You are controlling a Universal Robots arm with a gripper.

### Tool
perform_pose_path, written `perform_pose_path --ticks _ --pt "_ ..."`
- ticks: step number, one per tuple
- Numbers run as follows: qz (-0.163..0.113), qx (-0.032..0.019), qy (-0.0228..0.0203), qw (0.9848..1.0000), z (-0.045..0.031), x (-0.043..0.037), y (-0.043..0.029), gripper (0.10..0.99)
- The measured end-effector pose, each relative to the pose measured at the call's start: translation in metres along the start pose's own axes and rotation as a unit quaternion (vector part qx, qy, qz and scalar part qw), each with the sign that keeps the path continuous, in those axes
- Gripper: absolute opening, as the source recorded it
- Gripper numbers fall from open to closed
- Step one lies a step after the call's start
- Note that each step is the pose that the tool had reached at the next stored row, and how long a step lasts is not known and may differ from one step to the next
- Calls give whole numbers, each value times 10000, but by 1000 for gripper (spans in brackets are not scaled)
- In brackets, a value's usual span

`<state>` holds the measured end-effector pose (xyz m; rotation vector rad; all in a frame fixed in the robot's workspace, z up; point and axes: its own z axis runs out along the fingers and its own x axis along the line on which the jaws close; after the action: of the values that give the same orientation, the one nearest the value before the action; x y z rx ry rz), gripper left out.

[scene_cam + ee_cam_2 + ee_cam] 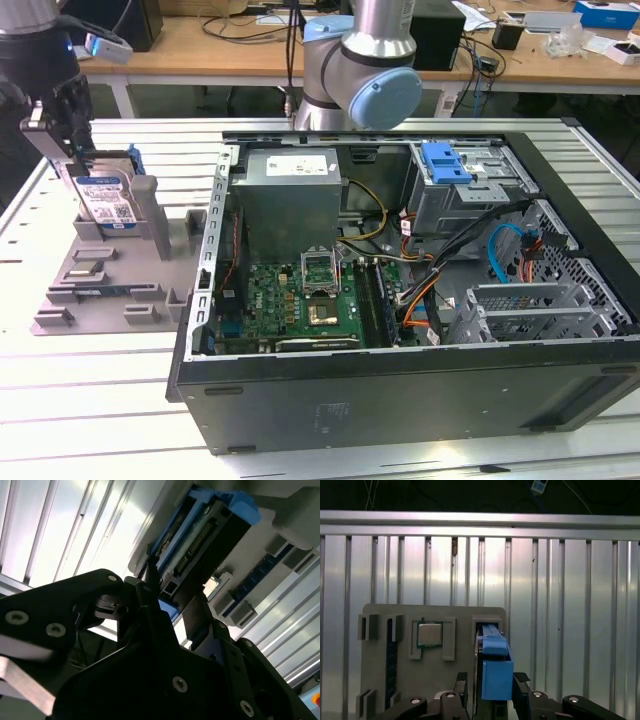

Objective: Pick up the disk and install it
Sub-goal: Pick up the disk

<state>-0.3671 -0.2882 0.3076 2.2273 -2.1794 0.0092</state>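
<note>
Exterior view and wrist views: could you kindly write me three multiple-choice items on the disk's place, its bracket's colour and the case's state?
1. Where is the disk? A in the grey fixture beside the computer case; B inside that case; C on the floor.
2. Its carrier bracket is: A red; B blue; C yellow.
3. The case is: A closed; B open, motherboard exposed; C upside down.
Answers: 1 A, it stands in the fixture with the gripper at its top; 2 B, blue in both wrist views; 3 B, the green motherboard shows.
</note>
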Motion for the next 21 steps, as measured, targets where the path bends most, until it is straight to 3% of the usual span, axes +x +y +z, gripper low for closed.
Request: perform_pose_path --ticks 3,4,16,18,21 --pt "0 1 3 10000 144 -19 -2 478" --pt "0 0 7 10000 161 -19 -2 478" --pt "0 0 9 10000 176 -18 -3 467" --pt "0 0 7 10000 177 -19 -3 369" --pt "0 0 7 10000 177 -19 -3 369"
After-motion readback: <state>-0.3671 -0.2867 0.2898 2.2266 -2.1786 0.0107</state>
